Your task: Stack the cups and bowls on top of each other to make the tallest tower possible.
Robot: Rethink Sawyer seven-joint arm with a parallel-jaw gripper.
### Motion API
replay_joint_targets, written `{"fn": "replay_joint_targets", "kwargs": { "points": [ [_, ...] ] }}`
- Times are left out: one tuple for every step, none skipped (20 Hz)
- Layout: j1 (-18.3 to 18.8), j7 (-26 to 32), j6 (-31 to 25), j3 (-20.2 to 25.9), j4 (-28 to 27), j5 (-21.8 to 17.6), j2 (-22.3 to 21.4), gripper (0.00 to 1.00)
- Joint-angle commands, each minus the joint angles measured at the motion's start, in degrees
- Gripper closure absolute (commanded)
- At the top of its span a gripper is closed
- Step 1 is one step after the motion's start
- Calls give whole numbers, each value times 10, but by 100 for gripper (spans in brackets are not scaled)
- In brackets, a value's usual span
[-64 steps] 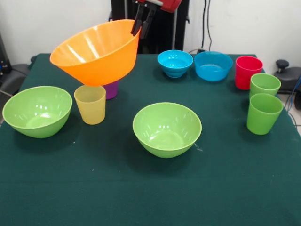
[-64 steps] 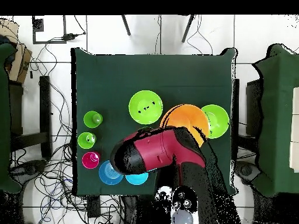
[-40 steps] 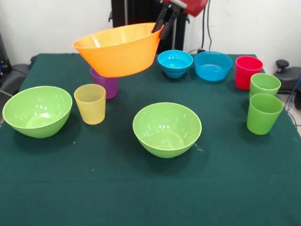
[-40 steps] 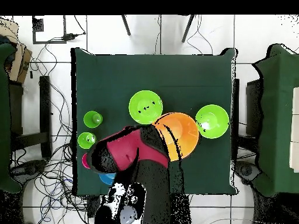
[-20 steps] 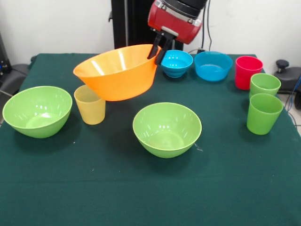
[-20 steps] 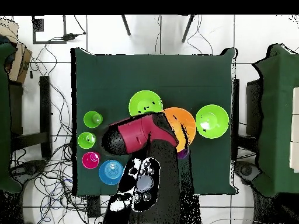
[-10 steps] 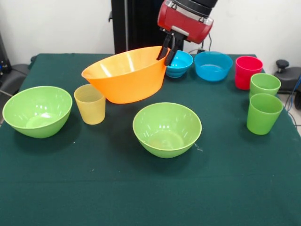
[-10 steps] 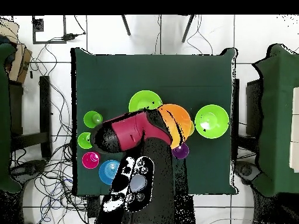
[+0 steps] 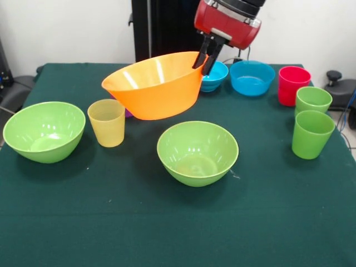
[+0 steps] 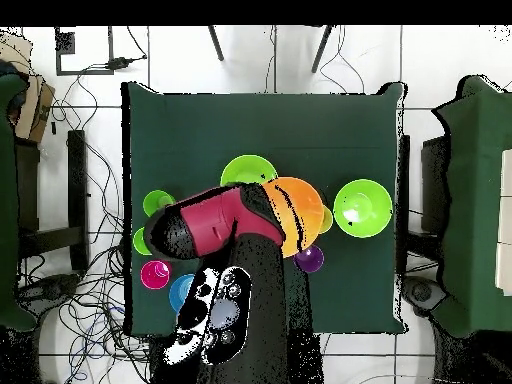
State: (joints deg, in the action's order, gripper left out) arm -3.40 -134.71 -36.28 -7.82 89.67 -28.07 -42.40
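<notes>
Bowl of orange plastic [image 9: 153, 86], large, round and thin-walled, hanging in the air above the dark green table [image 9: 178, 222], lifted between the pale yellow ribbed plastic cup [image 9: 107, 123] and the lime green plastic bowl in the middle [image 9: 197, 152]. Being carried by the black gripper [image 9: 204, 57] of the red arm, with the jaws closed narrow on the rim at the far right side, one finger inside the wall and one outside.

Judging the handling: probably light and fairly stiff, but smooth and slippery, so pinching only at one point of the rim is allowing it to swing or slip. Taking hold at the rim seems the only good place, because the wall is too wide for the jaws.

Tilting now: opening facing up and toward the camera and the left in the front view, with the gripped side high and the opposite rim low. Being round, having no real long side; central axis leaning away from vertical.

Standing apart at the far right: the red plastic cup [image 9: 293, 84], two light green plastic cups [image 9: 311, 127] and two blue plastic bowls [image 9: 252, 77]. Second lime green plastic bowl [image 9: 44, 130] resting at the left edge. Nothing stacked yet, judging from this.
</notes>
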Motion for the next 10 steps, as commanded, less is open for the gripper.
{"fn": "replay_joint_targets", "kwargs": {
  "points": [
    [-26, -10, -64, 26, -43, 5, 18, 100],
    [-25, -6, -72, 29, -56, 7, 23, 100],
    [-27, -6, -75, 28, -63, 5, 25, 100],
    [-29, -7, -75, 27, -66, 4, 27, 100],
    [-32, -8, -75, 26, -68, 3, 28, 100],
    [-32, -10, -74, 27, -69, 5, 31, 100],
    [-34, -11, -71, 26, -73, 4, 35, 100],
    [-32, -8, -72, 27, -78, 5, 38, 100],
    [-32, -8, -72, 26, -82, 5, 40, 100],
    [-32, -5, -76, 26, -89, 5, 42, 100]
  ]
}}
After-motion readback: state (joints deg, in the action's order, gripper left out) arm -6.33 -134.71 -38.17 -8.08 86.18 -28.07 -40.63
